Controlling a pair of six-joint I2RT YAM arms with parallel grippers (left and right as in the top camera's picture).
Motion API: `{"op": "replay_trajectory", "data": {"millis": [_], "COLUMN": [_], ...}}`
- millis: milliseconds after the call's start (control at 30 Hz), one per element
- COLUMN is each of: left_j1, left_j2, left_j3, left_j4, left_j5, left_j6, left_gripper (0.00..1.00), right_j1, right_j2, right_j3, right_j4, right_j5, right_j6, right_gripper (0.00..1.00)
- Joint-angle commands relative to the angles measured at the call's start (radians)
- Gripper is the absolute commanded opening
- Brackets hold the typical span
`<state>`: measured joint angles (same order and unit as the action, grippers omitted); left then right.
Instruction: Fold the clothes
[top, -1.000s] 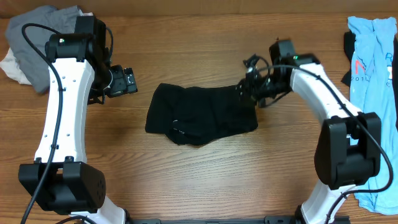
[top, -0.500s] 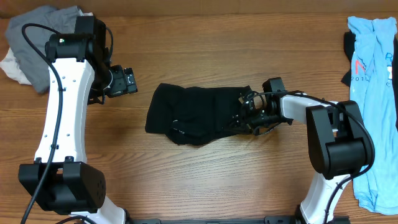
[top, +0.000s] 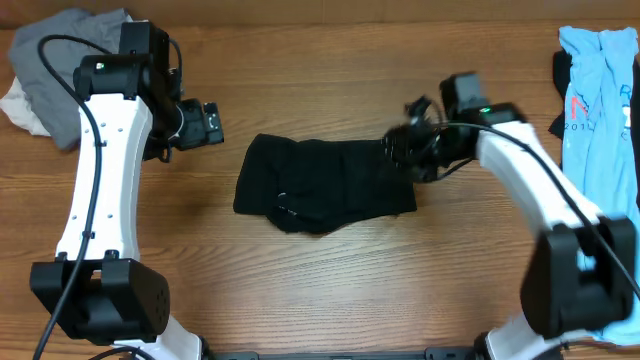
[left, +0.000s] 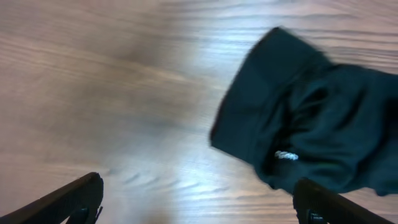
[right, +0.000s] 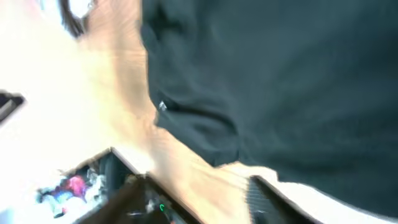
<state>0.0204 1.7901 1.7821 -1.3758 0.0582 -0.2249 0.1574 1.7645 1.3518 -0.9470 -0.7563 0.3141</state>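
The wooden surface carries everything. At its middle the black T-shirt is laid crumpled, its long axis running left to right between the arms. A light-blue shirt at the far right and a grey and white heap at the far left are kept well apart; nothing is set in the way. The right hand is placed at the T-shirt's right end; its grip is opening. The left hand is held wide open, empty, near the left end.
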Motion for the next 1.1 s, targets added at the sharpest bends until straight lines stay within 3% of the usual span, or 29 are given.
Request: {"op": "replay_trajectory", "data": {"millis": [0, 300, 567, 767, 1067], "left_j1": [0.004, 0.032, 0.09, 0.099, 0.094], "left_j2": [0.051, 0.248, 0.409, 0.451, 0.533], "left_j3": [-0.05, -0.064, -0.064, -0.064, -0.065], "left_j4": [0.049, 0.135, 0.144, 0.147, 0.16], "left_j5": [0.137, 0.173, 0.494, 0.538, 0.549], "left_j6": [0.089, 0.194, 0.418, 0.469, 0.448], "left_gripper": [1.0, 1.0, 1.0, 1.0, 1.0], "right_j1": [-0.002, -0.002, -0.002, -0.002, -0.002], "right_j2": [-0.079, -0.136, -0.136, -0.135, -0.136], "right_j3": [0.058, 0.06, 0.06, 0.06, 0.06], "right_j4": [-0.043, -0.087, -0.084, -0.084, -0.074], "right_j5": [0.179, 0.191, 0.191, 0.199, 0.198], "right_j6": [-0.002, -0.003, -0.004, -0.006, -0.006], "right_gripper": [1.0, 1.0, 1.0, 1.0, 1.0]}}
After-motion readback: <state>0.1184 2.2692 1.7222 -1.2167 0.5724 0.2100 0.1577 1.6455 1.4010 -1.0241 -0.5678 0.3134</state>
